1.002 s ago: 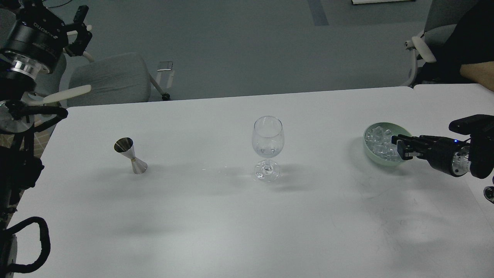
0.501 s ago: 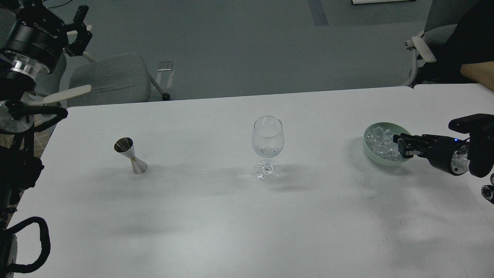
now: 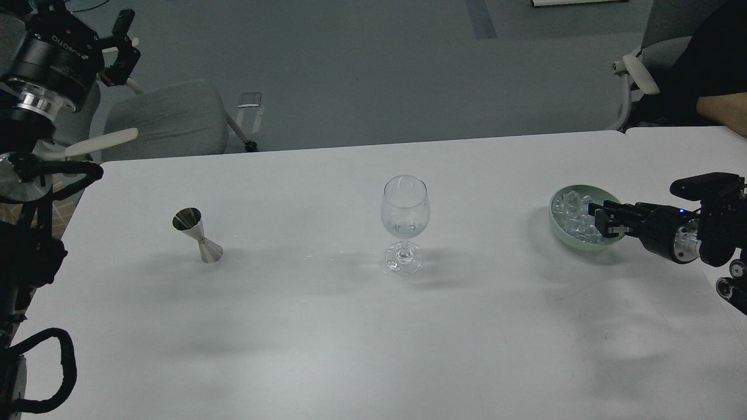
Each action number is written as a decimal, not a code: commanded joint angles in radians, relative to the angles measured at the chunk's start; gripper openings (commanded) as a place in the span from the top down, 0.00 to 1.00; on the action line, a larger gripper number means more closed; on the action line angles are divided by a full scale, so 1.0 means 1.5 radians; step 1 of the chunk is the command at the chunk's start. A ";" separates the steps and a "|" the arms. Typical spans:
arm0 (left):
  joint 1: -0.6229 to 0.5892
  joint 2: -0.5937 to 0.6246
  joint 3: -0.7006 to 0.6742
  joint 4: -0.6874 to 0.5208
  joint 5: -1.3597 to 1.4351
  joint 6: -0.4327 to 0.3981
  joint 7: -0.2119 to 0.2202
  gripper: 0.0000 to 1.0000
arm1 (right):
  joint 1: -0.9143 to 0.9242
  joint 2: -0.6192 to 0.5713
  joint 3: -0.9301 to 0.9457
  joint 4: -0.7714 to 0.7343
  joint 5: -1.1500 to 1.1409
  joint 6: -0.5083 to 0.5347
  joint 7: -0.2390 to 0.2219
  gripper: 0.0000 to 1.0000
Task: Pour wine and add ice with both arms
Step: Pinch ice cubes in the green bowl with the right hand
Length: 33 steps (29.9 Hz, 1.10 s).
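Observation:
A clear wine glass [image 3: 405, 221] stands upright at the table's middle; something clear glints low in its bowl, and I cannot tell what. A steel jigger [image 3: 197, 235] stands left of it. A pale green bowl [image 3: 557, 228] at the right holds several clear ice chunks [image 3: 571, 209]. My right gripper [image 3: 596, 219] reaches in from the right, low over the bowl's right side, with its fingers slightly apart just above the ice. My left gripper [image 3: 124, 45] is raised high at the far left, off the table, open and empty.
A grey chair [image 3: 169, 119] stands behind the table's far left edge. Another chair and a seated person [image 3: 700, 64] are at the far right. A second table [image 3: 683, 149] adjoins on the right.
My right gripper has shifted slightly left and further over the ice in the bowl, and its wrist has tilted. My left arm, the glass and the jigger have not moved.

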 commanded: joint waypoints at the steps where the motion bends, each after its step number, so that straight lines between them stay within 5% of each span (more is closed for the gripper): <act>1: 0.000 0.000 0.000 0.000 0.000 0.000 0.000 0.02 | 0.000 0.012 0.000 -0.010 0.000 0.000 0.001 0.67; 21: 0.000 0.000 0.000 0.000 -0.001 -0.001 0.000 0.02 | 0.008 0.033 -0.001 -0.035 0.001 0.005 0.000 0.53; 33: 0.002 0.000 0.000 0.000 -0.001 -0.002 0.000 0.02 | 0.008 0.049 -0.001 -0.047 0.001 0.005 0.000 0.54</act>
